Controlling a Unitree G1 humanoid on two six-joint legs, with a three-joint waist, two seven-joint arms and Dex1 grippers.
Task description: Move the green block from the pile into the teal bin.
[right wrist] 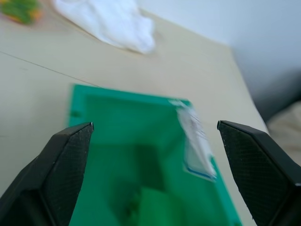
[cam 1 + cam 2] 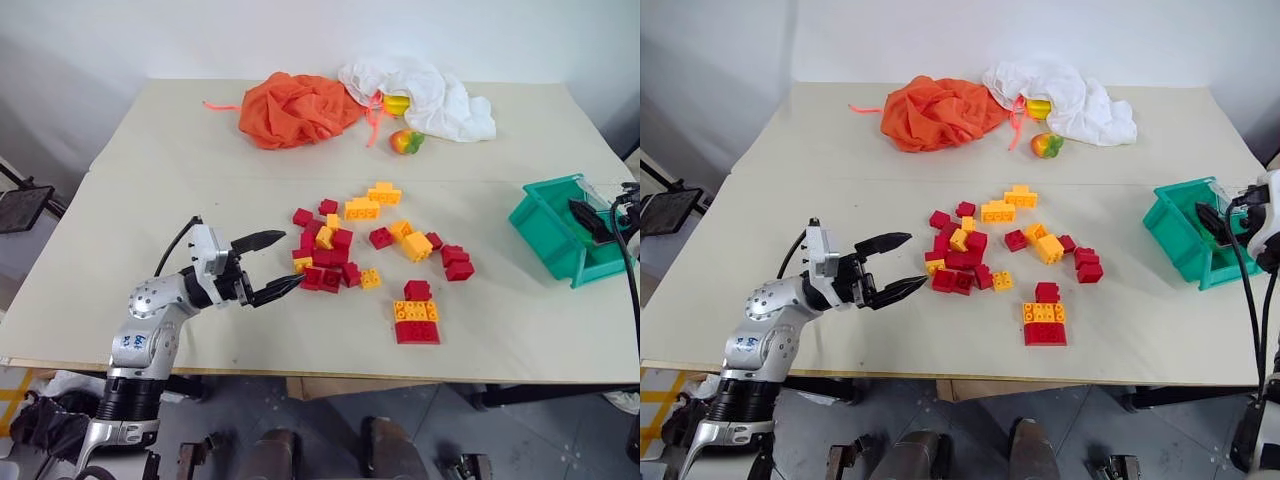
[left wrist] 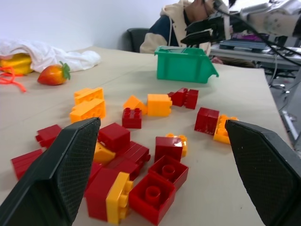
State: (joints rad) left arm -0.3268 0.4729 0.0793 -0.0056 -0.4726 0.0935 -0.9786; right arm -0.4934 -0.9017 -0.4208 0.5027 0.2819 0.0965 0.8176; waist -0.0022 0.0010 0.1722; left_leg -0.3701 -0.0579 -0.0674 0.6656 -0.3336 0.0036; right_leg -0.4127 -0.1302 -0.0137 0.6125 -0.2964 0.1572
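while its two black fingers are spread wide with nothing between them, the right gripper is seen poised over the teal bin, which is taken here as the landmark. in the right wrist view a blurred green block is seen lying inside the bin on its floor, below the gap between the fingers, and a white label is seen on the bin's inner wall. the bin is placed on the table near its right edge, with its open front turned away from the bricks.

to the left of the bin, well apart from it, the pile of red, yellow and orange bricks is scattered over the middle of the table. nearest the bin, two small red bricks are found; nearer the table's front edge, a red brick just behind a yellow and red pair is set.

further from the bin, at the pile's left side, the left gripper is held with its fingers apart and empty, its lower fingertip just beside the nearest bricks; whether it touches them cannot be told.

behind the pile and far from the bin, an orange cloth and a white cloth are bunched side by side, with a toy fruit in front of them. in the left wrist view a person is seen beyond the bin.
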